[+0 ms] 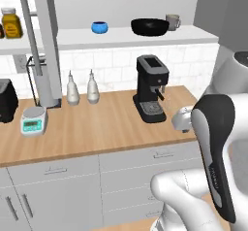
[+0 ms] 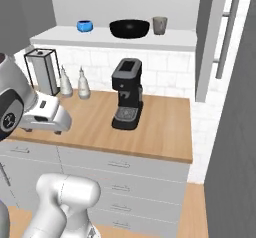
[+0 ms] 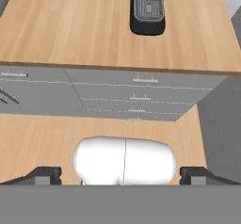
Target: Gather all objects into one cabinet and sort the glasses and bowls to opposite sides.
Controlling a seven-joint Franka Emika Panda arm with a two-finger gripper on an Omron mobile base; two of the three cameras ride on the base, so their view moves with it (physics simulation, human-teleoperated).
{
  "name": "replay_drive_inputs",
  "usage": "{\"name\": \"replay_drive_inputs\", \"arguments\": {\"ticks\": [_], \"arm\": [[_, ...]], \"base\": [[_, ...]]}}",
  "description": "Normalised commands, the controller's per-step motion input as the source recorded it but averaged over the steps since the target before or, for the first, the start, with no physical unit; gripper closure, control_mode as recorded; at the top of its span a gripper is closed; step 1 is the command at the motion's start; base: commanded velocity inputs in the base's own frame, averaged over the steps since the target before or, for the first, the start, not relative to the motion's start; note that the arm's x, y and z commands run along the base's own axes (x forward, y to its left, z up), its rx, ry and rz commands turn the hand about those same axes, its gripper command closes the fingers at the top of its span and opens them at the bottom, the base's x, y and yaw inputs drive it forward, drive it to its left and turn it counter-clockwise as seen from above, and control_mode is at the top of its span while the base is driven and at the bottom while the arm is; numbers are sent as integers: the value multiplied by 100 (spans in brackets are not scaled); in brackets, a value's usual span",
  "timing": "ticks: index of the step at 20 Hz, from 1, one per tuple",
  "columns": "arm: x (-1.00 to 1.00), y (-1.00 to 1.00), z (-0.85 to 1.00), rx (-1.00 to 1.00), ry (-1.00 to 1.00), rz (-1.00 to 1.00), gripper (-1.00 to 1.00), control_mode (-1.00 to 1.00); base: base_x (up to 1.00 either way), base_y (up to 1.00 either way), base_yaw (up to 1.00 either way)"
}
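Note:
The cabinet (image 1: pixel 121 38) (image 2: pixel 100 38) stands open above the counter. On its white bottom board sit a small blue bowl (image 1: pixel 99 27) (image 2: pixel 85 26) at the left, a wide black bowl (image 1: pixel 149 27) (image 2: pixel 129 29) in the middle and a grey-beige mug (image 1: pixel 173 21) (image 2: pixel 159 25) just right of the black bowl. My gripper (image 3: pixel 121 176) is open and holds nothing. It hangs low in front of the counter edge, far below the cabinet. Its dark fingertips (image 3: pixel 47 175) stand wide apart, pointing down at the drawers and the floor.
A black coffee machine (image 1: pixel 152 87) (image 2: pixel 127 94) (image 3: pixel 148 11) stands on the wooden counter (image 1: pixel 97 128) under the cabinet. Two white spray bottles (image 1: pixel 82 88) (image 2: pixel 74 83) and a kitchen scale (image 1: pixel 33 121) are further left. Yellow-brown jars (image 1: pixel 10 23) sit on the left shelf. Grey drawers (image 3: pixel 136 93) lie below.

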Motion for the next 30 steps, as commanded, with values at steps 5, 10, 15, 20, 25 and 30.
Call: {"name": "replay_drive_inputs", "arguments": {"ticks": [5, 10, 15, 20, 25, 30], "arm": [[0, 0, 0, 0, 0, 0, -100, 100], [0, 0, 0, 0, 0, 0, -100, 100], [0, 0, 0, 0, 0, 0, -100, 100], [0, 0, 0, 0, 0, 0, -100, 100], [0, 0, 0, 0, 0, 0, -100, 100], [0, 0, 0, 0, 0, 0, -100, 100]], "base": [[-92, -5, 25], [-62, 0, 59], [-22, 14, 61], [26, 83, 21], [62, 100, -1], [68, 100, -18]]}}
